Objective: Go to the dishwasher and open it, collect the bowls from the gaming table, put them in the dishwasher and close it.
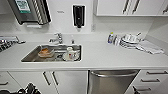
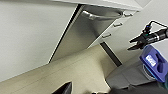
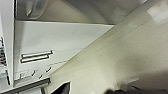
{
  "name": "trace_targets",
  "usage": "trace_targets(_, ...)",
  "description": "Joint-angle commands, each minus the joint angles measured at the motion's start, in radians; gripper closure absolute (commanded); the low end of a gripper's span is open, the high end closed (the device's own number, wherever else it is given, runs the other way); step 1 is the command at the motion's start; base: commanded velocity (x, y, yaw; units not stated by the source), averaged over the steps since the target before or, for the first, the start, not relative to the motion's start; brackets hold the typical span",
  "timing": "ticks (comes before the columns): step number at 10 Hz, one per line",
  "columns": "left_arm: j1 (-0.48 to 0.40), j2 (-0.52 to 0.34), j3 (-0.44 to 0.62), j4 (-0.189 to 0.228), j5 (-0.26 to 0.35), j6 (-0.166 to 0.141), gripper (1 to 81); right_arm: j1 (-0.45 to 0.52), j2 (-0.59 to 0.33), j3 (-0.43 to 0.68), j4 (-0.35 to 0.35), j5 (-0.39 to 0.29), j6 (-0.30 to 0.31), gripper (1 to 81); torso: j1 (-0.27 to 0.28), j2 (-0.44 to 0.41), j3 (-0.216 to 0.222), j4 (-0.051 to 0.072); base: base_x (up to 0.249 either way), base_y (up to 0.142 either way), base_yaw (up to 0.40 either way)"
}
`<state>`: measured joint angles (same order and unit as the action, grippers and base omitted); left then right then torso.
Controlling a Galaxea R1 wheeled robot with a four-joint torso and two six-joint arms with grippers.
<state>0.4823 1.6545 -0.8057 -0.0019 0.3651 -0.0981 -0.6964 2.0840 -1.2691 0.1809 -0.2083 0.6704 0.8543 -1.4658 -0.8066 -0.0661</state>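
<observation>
One dishwasher (image 1: 111,80) sits shut under the bench (image 1: 100,57), right of the sink (image 1: 53,53); right gripper (image 2: 136,43) looks apart, left's state unclear; best hook the handle (image 1: 113,74) centrally, pulling evenly.

A white worktop (image 1: 100,56) carries a steel sink (image 1: 53,53) holding dishes; the stainless-steel dishwasher (image 1: 111,81) sits below the worktop, right of the sink.
</observation>
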Motion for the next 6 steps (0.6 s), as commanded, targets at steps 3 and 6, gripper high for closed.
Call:
trace_targets(3, -0.089, -0.038, 0.023, 0.007, 0.025, 0.006, 1.0, 0.238, 0.098, -0.142, 0.006, -0.123, 0.27, 1.0, 0.0, 0.0, 0.0, 0.0, 0.0, 0.0, 0.0)
trace_targets(6, -0.086, -0.039, 0.02, 0.008, 0.026, 0.006, 1.0, 0.293, 0.118, -0.24, 0.005, -0.12, 0.418, 1.0, 0.0, 0.0, -0.001, 0.0, 0.0, 0.0, 0.0)
